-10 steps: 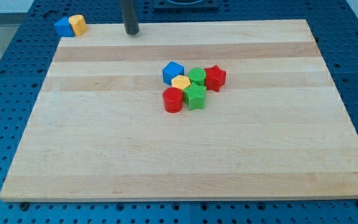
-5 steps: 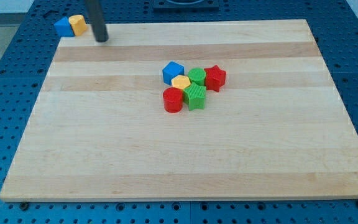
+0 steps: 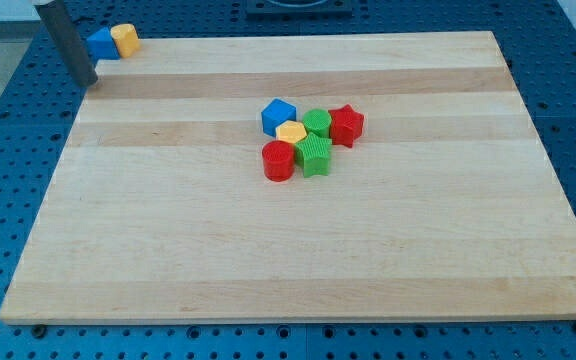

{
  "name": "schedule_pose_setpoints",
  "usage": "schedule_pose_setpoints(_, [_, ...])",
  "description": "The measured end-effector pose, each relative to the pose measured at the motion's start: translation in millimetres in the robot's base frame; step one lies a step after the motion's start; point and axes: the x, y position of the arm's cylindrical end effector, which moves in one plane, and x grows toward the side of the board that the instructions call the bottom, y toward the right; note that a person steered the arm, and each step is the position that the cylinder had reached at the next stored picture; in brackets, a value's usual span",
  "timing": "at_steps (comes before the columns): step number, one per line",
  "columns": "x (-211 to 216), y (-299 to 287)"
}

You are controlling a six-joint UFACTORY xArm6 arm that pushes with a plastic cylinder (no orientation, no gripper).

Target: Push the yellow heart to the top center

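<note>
One view only. Looks down at a slant from beyond the near edge of the tabletop (image 3: 298, 270), facing its far edge at the view's top. Far enough off to take in the whole board plus a rim of blue pegboard (image 3: 8, 150) all round. No second view to overlap.

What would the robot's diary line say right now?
tip: left of board's top-left corner, below-left of blue block | yellow heart: top-left corner, beside blue block | not yet pushed
</note>
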Motion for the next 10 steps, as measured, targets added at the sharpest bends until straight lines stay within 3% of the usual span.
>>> schedule_pose_setpoints(3, [-7.7, 0.1])
schedule_pose_setpoints(7, [-55.2, -0.4])
schedule_pose_setpoints(10, [-55.4, -0.3])
